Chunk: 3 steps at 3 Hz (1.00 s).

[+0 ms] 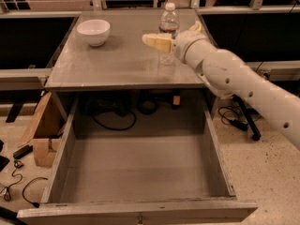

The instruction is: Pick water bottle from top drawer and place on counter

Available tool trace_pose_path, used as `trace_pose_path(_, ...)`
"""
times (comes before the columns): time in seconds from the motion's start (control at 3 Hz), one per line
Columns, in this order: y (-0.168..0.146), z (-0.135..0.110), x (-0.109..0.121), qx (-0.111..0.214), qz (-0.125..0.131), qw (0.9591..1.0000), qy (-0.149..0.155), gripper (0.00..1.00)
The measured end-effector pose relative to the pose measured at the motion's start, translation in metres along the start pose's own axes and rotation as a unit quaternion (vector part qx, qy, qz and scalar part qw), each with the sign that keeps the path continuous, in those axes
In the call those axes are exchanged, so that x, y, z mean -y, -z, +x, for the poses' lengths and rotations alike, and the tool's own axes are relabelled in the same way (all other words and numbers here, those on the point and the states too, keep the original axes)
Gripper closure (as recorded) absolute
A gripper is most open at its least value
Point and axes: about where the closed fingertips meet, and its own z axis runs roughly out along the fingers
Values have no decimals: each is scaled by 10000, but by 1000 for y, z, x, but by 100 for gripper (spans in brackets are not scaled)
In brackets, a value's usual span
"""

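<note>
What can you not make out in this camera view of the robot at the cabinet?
Camera view:
- water bottle middle: behind a finger of the gripper over the counter.
- Whether gripper touches bottle: unclear.
- arm far end: cut by right edge.
- top drawer front face: cut by bottom edge.

White bowl (93, 31) near back-left corner of counter (122, 64). Cardboard box (43, 130) on floor, left. Black cables (112, 127) beneath.

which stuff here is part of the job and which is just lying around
Job: water bottle, upright on the counter; top drawer, pulled out; claw, open around the bottle.
Lying about: white bowl on the counter; cardboard box and cables on the floor.
</note>
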Motion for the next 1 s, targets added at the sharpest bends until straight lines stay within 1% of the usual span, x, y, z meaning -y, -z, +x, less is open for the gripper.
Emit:
trace_pose_path(0.33, 22, -62, 27, -31, -173, 9998, -71, 0)
trace_pose_path(0.67, 52, -134, 40, -166, -326, 9993, -98, 0)
trace_pose_path(1.0, 97, -197, 73, -272, -307, 9991, -105, 0)
